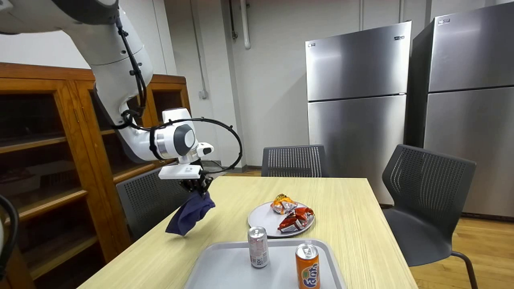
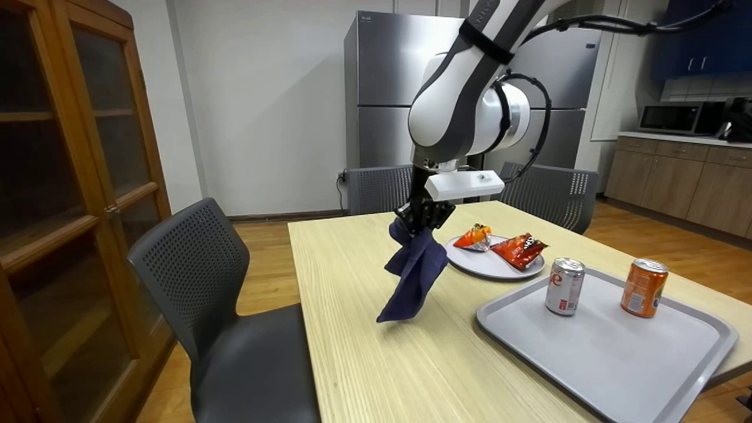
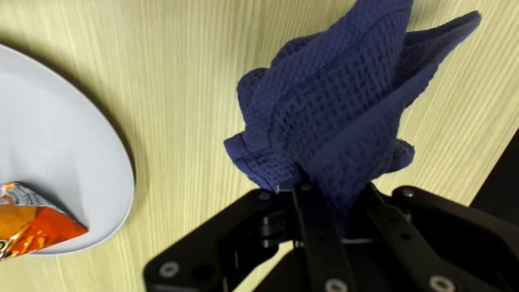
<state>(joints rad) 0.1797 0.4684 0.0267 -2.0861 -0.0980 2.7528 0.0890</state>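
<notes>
In an exterior view, a dark blue fabric cloth [image 1: 189,216] is held by the black two-fingered gripper [image 1: 199,190] and is hung slantwise at the side of a pale wood-grained table [image 1: 341,208]. On the table, a round pale grey plate [image 1: 262,217] is seen apart from the cloth, with a crinkled orange foil packet [image 1: 283,204] and a crinkled red foil packet [image 1: 296,220] laid on it.

In an exterior view, a grey tray with rounded corners [image 2: 611,364] is shown near the plate; a silver drink can with red lettering [image 2: 565,286] and an orange drink can [image 2: 644,288] are stood upright on it. Whether the tabletop is touched by the cloth's lowest corner cannot be told.

In the wrist view, the waffle-woven cloth is pinched between narrowed fingers [image 3: 320,239], its loose folds spread beyond them. The plate is only partly shown, cut off by the view's left edge.
</notes>
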